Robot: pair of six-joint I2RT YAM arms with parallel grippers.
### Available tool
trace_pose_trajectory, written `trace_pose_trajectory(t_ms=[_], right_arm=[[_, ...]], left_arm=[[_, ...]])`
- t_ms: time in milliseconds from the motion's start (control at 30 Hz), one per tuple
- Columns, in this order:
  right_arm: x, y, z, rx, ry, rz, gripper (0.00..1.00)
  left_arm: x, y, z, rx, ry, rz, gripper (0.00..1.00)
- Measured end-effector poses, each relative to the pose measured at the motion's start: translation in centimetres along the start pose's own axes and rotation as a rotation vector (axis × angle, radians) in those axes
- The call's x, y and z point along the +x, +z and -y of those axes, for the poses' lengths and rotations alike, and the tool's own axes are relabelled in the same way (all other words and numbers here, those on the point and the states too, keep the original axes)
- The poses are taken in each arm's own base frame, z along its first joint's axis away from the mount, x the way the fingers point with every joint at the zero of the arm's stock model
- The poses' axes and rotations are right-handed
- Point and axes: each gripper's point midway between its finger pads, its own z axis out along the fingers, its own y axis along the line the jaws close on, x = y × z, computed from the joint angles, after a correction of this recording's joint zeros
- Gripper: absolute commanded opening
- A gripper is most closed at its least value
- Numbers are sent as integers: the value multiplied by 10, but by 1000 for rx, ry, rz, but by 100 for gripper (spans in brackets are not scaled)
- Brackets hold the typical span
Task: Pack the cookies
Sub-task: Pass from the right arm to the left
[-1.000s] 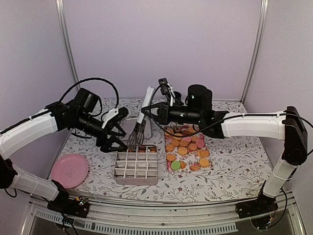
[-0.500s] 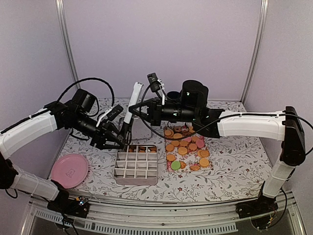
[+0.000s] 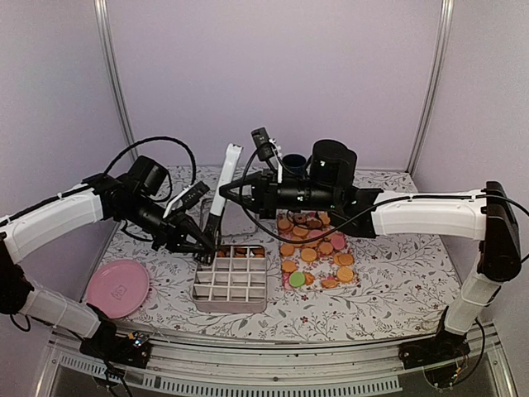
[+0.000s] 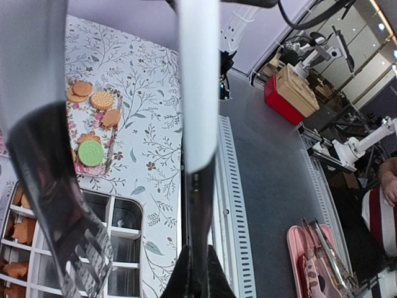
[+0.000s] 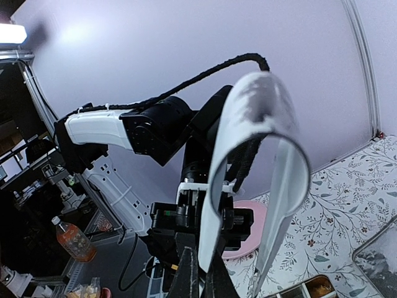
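Left wrist: apparently ridged tan cookies [image 4: 102, 99]

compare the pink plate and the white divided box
The pink plate is round and flat; the white box is rectangular, with walled compartments. The plate lies near the left front edge; the box sits centrally, beside the loose cookies. Both rest on the floral cloth.

Floral table [image 3: 397, 281]: pink plate [image 3: 118, 287], divided box [image 3: 229, 305], perhaps mat [image 4: 80, 118].

No text, brand or number can be read anywhere; the label on the bottle [image 5: 73, 242] is too blurred.
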Motion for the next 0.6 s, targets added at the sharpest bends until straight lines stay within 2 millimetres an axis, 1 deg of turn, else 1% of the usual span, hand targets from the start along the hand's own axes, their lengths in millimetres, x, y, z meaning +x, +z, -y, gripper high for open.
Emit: trace_pose_trajectory(t_ms=[33,100,133,233,267,300,367,400,467,533,600], right_arm=[[0,-1,-1,0,-1,2,3],[0,-2,-2,-1,-3,4,15],[0,-2,-1,3,-6,6,20],[5,-3,4,24,-12,2,41],[7,-4,5,25,-7,-2,60],[8,-5,6,24,-11,-6,75],[11,-10,6,16,-7,-18,95],[13,-13,6,10,-2,-24,100],[17,-23,7,4,11,-39,99],[19,-32,12,14,22,-50,99],[18,-37,19,28,27,-57,99]], left_arm=[[0,0,0,0,7,1,0],[1,1,1,11,13,4,0],[1,1,2,16,11,5,0],[1,1,2,21,-21,4,0],[2,1,2,20,-33,3,0],[3,1,1,19,-44,1,0],[4,1,0,19,-56,-1,0],[4,1,0,18,-58,-2,0],[4,1,0,19,-60,-3,0],[5,1,0,20,-63,-5,0],[5,1,1,20,-60,-6,0]])
